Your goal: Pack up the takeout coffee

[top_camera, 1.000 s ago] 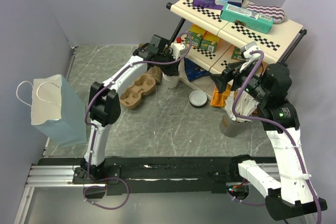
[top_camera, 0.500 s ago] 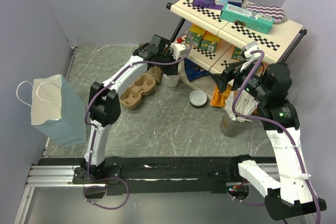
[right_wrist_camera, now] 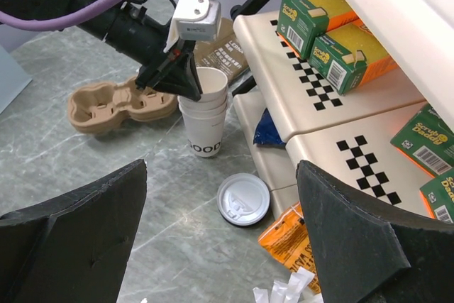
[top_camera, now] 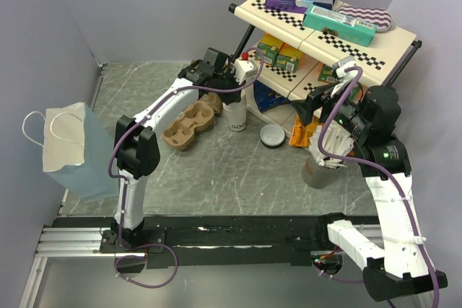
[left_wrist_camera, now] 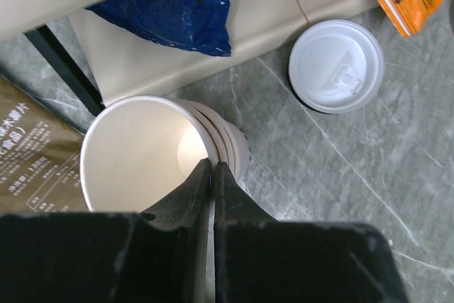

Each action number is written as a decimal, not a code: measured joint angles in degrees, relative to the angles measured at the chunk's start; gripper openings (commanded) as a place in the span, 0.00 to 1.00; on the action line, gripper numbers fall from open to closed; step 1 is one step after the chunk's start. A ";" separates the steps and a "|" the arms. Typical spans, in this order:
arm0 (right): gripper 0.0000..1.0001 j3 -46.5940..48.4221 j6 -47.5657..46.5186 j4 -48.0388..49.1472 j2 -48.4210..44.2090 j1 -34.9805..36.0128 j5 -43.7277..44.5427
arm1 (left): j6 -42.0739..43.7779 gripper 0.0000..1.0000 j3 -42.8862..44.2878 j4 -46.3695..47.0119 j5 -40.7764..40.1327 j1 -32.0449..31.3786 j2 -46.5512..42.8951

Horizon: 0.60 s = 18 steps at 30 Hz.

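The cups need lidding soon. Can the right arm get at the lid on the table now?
Probably yes: the lid lies bare on the table, apart from the cups, and the open right claw faces it with nothing between. The shelf stands close, though.

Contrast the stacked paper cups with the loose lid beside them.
The paper cups stand upright and open-topped, nested in a stack; the lid lies flat and alone on the table. The fingers of the left gripper pinch the paper cups at the top rim; nothing touches the lid. The paper cups carry dark print; the lid looks plain. Both are white and round.
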 measured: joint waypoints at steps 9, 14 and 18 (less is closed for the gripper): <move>0.91 0.00 0.39 0.00 0.83 -0.42 -0.07 | 1.01 0.01 -2.10 4.92 -4.92 -0.83 -1.49; 0.91 0.00 0.74 0.07 0.92 -1.03 -0.24 | 4.33 0.01 -7.67 7.91 -8.81 -2.10 -6.29; 0.91 -0.02 1.29 0.26 1.01 -1.44 -0.44 | 7.08 0.01 -8.98 10.49 -11.17 -3.13 -8.13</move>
